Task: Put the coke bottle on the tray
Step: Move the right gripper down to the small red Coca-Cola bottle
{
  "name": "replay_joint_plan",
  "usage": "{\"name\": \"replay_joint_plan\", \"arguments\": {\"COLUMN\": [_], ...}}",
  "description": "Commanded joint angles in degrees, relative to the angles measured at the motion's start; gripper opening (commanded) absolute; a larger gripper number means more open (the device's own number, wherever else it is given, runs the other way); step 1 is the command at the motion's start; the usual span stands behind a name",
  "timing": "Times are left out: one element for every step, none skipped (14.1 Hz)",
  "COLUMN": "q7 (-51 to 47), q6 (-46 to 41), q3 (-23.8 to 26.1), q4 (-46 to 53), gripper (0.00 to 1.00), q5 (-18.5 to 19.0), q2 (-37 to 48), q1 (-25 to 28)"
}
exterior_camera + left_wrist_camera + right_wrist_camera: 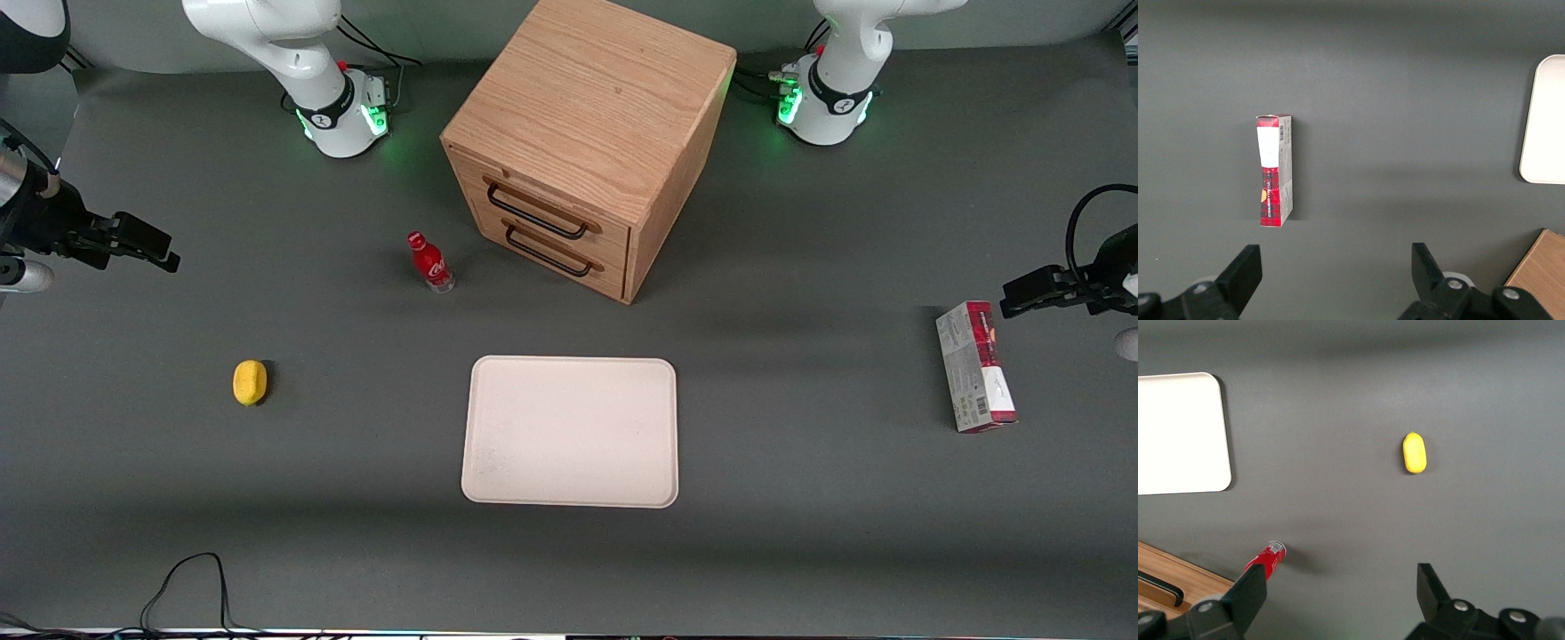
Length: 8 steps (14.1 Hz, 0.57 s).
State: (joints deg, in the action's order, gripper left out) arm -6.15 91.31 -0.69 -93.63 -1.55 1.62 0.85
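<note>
The coke bottle [430,262], small and red with a red cap and clear base, stands upright on the dark table beside the wooden drawer cabinet [582,142]. The cream-white tray [571,431] lies flat nearer to the front camera than the cabinet, with nothing on it. My right gripper [147,244] hangs high at the working arm's end of the table, well away from the bottle, open and empty. In the right wrist view the bottle [1268,559] shows partly hidden by one fingertip [1245,597], the tray's corner [1185,433] shows too, and the gripper [1338,600] is wide open.
A yellow lemon-like object [250,382] lies on the table toward the working arm's end, also in the right wrist view [1415,452]. A red-and-grey carton box [975,366] lies toward the parked arm's end. The cabinet has two drawers with black handles [538,213]. A black cable [191,587] lies at the front edge.
</note>
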Motion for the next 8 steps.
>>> {"name": "replay_joint_plan", "arguments": {"q7": [0.2,0.1,0.1,0.0,-0.4,-2.9,-6.5,-8.8], "q6": [-1.0,-1.1,-1.2,-1.2,-1.6,-1.7,-1.8,-1.5], "q3": [-0.1,-0.1,0.0,0.6,1.8,3.8,5.3,7.8], "q4": [1.6,1.6,1.4,1.2,0.8,-0.2,-0.9,-2.4], "gripper": [1.0,1.0,1.0,1.0,1.0,1.0,1.0,1.0], "q5": [0.9,0.8,0.8,0.8,0.8,0.7,0.2,0.1], "q2": [-0.8,-0.7,-0.7,-0.6,-0.6,-0.3,-0.2,0.0], "q1": [0.1,0.1,0.1,0.4,0.7,0.8,1.0,1.1]}}
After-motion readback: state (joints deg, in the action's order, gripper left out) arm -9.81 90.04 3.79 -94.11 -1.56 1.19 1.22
